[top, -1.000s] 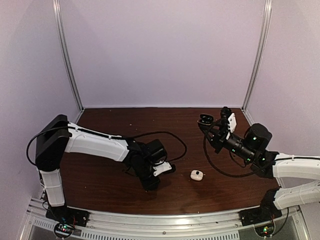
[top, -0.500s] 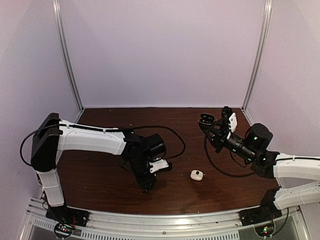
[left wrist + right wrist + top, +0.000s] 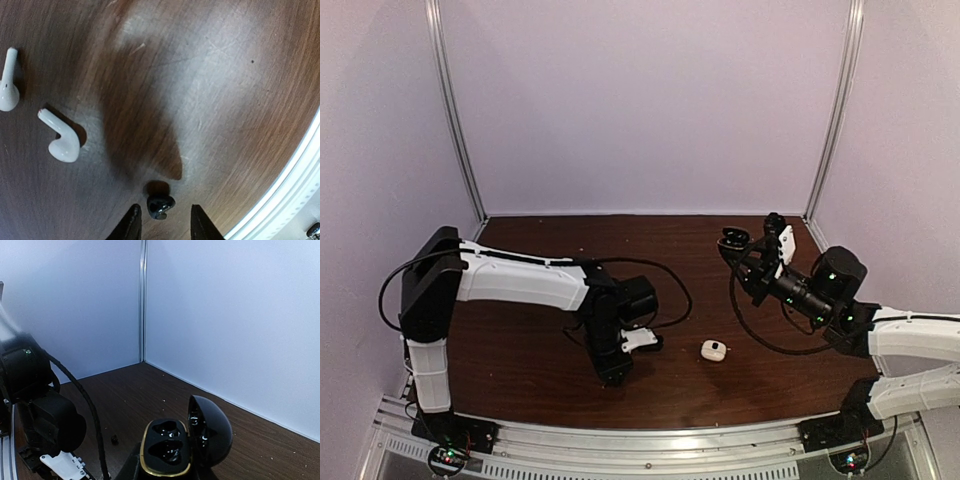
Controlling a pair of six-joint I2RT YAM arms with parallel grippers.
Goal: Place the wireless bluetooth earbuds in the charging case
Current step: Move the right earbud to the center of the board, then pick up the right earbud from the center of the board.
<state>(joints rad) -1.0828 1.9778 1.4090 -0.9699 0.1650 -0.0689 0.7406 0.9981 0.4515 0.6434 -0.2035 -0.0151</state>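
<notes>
Dark wood tabletop [image 3: 225,75]: left gripper [image 3: 164,225] jaws apart astride stubby black earbud [image 3: 160,206]; centre, close gently. Right gripper [image 3: 165,474] clamps open black charging case [image 3: 167,447].

Your surroundings, nothing more
You see a dark wooden table [image 3: 520,350], pale walls [image 3: 640,100] behind, and a metal rail [image 3: 650,440] along its near edge.

Table [image 3: 225,75]: dark brown wood grain, fine pale scratches, a glare-washed patch ahead of the jaws.
Left gripper [image 3: 164,224]: fingertips black.
Earbud [image 3: 160,206] between those jaws: glossy black.
Stemmed earbud [image 3: 62,140] left of the jaws: glossy white. Second stemmed earbud [image 3: 8,82], further left: same white.
Edge rail [image 3: 280,190] right of the jaws: pale silver, ribbed.
Right gripper [image 3: 167,475]: black.
Charging case [image 3: 167,447] in its jaws: glossy black shell and lid, gold rim.
Small case [image 3: 713,350], apart from both jaws: white.
Walls [image 3: 225,315]: pale lilac-white.
</notes>
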